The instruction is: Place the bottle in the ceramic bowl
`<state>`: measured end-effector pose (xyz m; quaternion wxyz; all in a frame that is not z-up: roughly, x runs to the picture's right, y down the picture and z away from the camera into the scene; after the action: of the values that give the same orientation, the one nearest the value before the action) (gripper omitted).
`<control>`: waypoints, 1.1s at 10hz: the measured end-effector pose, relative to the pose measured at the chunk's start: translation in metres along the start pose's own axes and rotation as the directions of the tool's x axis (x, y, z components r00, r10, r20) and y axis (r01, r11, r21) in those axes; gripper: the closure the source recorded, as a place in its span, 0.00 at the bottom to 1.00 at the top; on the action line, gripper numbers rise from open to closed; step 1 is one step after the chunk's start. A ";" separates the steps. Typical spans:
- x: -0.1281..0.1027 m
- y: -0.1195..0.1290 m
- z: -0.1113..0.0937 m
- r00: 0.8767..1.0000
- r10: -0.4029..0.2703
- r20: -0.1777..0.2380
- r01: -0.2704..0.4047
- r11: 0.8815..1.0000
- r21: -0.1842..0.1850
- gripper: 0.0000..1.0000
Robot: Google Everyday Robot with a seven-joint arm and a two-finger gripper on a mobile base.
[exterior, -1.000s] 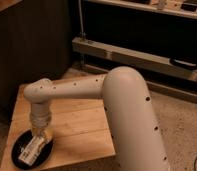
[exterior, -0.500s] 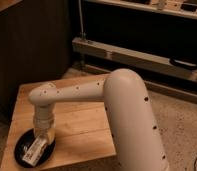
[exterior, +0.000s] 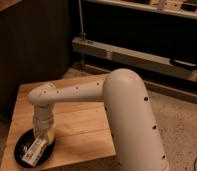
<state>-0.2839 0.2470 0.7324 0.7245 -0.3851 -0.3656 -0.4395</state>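
The bottle [exterior: 36, 149] lies tilted inside the ceramic bowl [exterior: 22, 145] at the near left corner of the bench [exterior: 82, 125]. The claw [exterior: 43, 134] hangs directly over its far end, seemingly touching; whether it grips, I cannot tell.

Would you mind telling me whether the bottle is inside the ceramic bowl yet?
Inside: the bottle lies within the ceramic bowl's black rim, on the wooden table. The hand is directly above it.

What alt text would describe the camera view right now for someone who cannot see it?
A white robot arm reaches down over a black ceramic bowl at the front left corner of a wooden table; its hand is just above the bottle, which lies in the bowl.
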 end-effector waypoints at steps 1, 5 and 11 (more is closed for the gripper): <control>0.000 0.000 0.000 1.000 0.000 0.000 0.000 1.000 0.000 0.72; 0.000 0.001 0.001 1.000 0.001 0.001 -0.001 1.000 -0.001 0.74; 0.000 0.000 0.001 1.000 0.002 0.001 -0.002 1.000 -0.001 0.75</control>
<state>-0.2835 0.2476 0.7329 0.7245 -0.3860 -0.3655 -0.4388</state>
